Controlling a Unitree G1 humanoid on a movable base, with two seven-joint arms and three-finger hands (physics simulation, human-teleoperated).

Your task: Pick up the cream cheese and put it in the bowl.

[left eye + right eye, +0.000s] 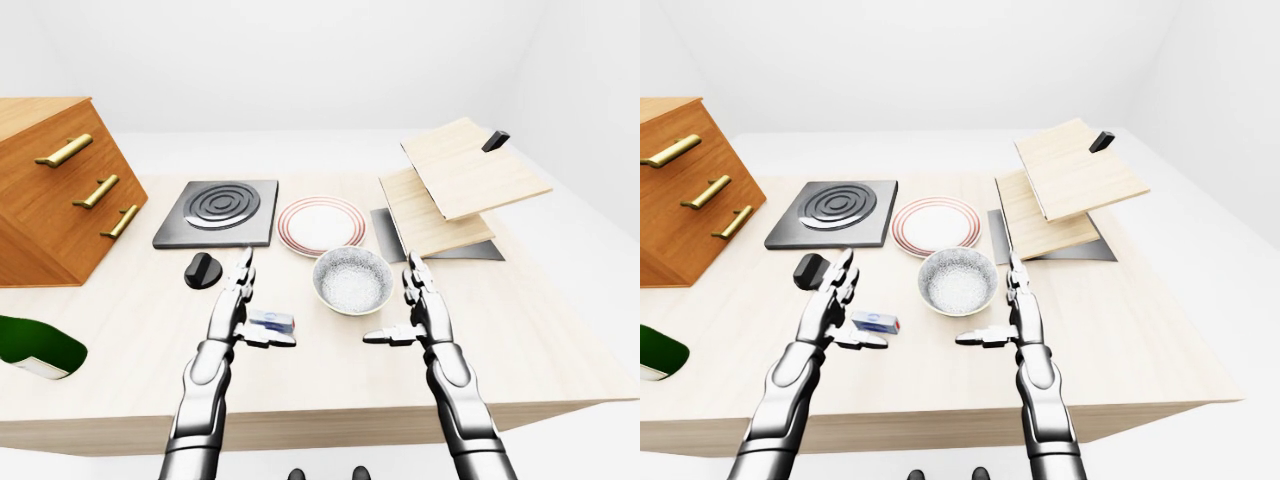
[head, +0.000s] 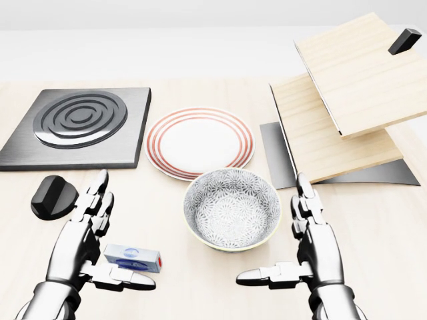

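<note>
The cream cheese (image 2: pixel 133 258), a small blue-and-white box with a red end, lies flat on the wooden table, left of the bowl. My left hand (image 2: pixel 123 233) is open around it: the fingers (image 2: pixel 93 207) rise just left of the box and the thumb (image 2: pixel 130 280) lies below it. Nothing shows the hand touching the box. The patterned grey bowl (image 2: pixel 230 213) stands empty in the middle of the head view. My right hand (image 2: pixel 273 230) hovers open and empty at the bowl's right.
A red-ringed plate (image 2: pixel 199 142) sits above the bowl, with a dark burner slab (image 2: pixel 79 127) to its left and a black knob (image 2: pixel 50 197) near my left hand. Tilted wooden boards (image 2: pixel 347 100) occupy the upper right. A wooden drawer chest (image 1: pixel 55 185) stands far left.
</note>
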